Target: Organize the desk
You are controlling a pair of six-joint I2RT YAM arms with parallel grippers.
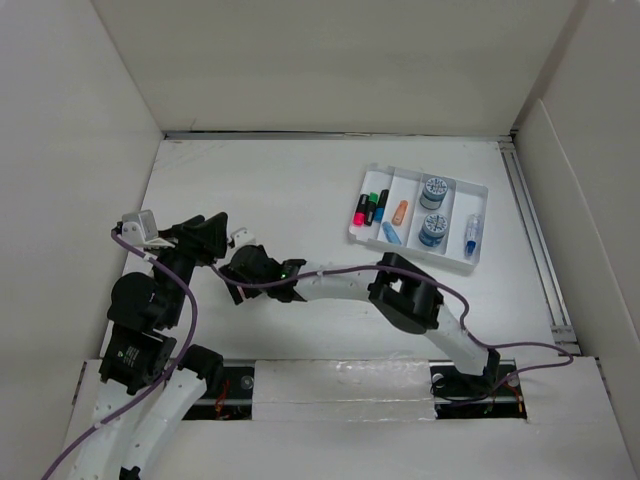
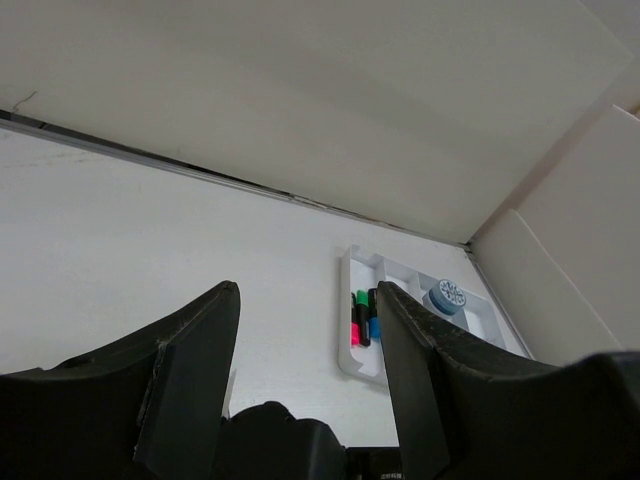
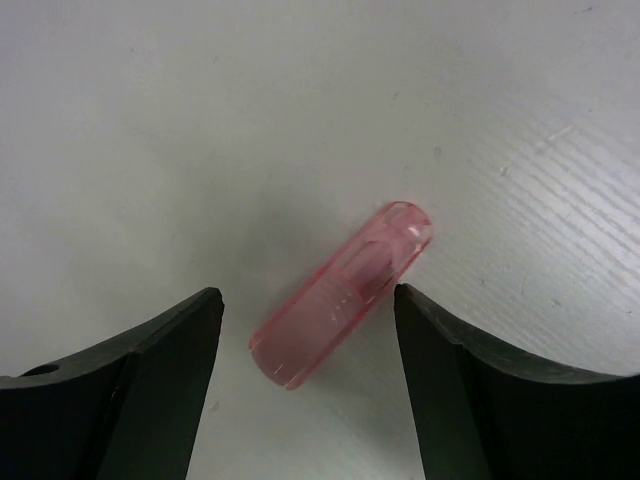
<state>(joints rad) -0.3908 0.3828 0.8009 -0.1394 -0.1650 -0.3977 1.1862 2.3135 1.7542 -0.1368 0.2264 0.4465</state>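
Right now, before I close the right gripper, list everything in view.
desk: one, white, beneath everything
tray: one, white, four compartments, desk's far right
highlighters: three, pink, green, blue, tray's leftmost compartment
capsules: two, orange and blue, second compartment
round tins: two, blue-grey, third compartment
tube: one, blue-tipped, rightmost compartment
pink cylinder: one, translucent, lying on bare desk
left gripper: one, black, open, empty
right gripper: one, black, open, fingers either side of the cylinder

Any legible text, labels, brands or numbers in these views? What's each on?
No text can be read in any view.
Round tin lids: printed pattern, too small to read.
Highlighters: any labels are too small to read.
Pink tube: seen close up, no marking visible.
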